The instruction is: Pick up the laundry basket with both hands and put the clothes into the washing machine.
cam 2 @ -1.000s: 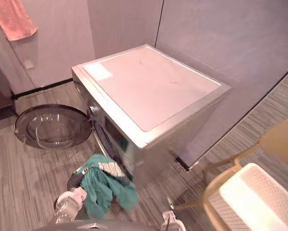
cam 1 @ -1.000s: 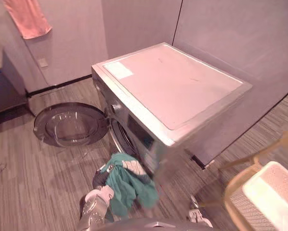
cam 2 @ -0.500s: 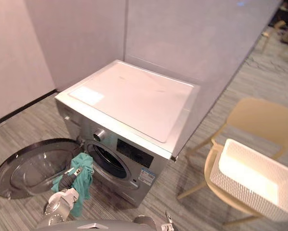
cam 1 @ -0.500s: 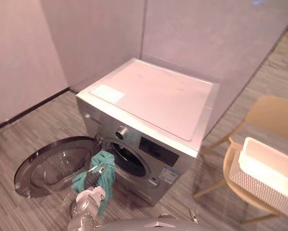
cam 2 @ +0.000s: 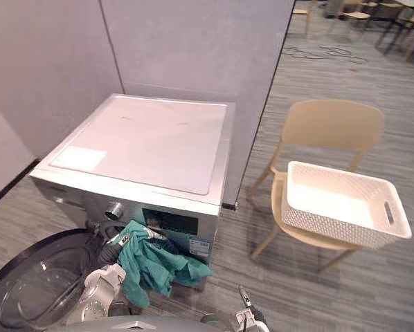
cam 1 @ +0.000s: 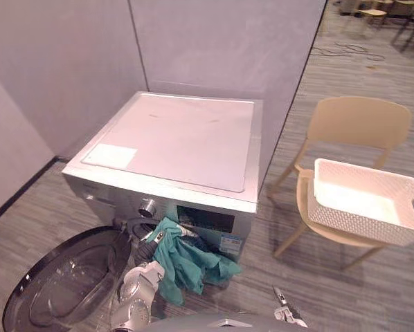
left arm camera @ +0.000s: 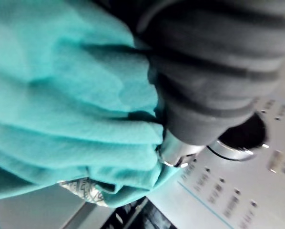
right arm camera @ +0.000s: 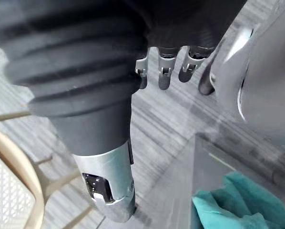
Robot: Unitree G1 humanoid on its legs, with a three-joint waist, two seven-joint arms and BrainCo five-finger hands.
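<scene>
Against the grey partition stands the washing machine (cam 1: 172, 138), its round door (cam 1: 61, 290) swung open. Beside it, a beige chair (cam 1: 359, 121) carries the white laundry basket (cam 1: 363, 232). Teal clothes (cam 1: 190, 261) hang bunched in the left hand (cam 1: 146, 247)'s curled fingers at the drum opening. The right hand (right arm camera: 162, 71) hangs low, its fingers loose.

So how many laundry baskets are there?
1. The white laundry basket sits on the beige chair, to the right of the washing machine. Another could be outside the pictures.
</scene>
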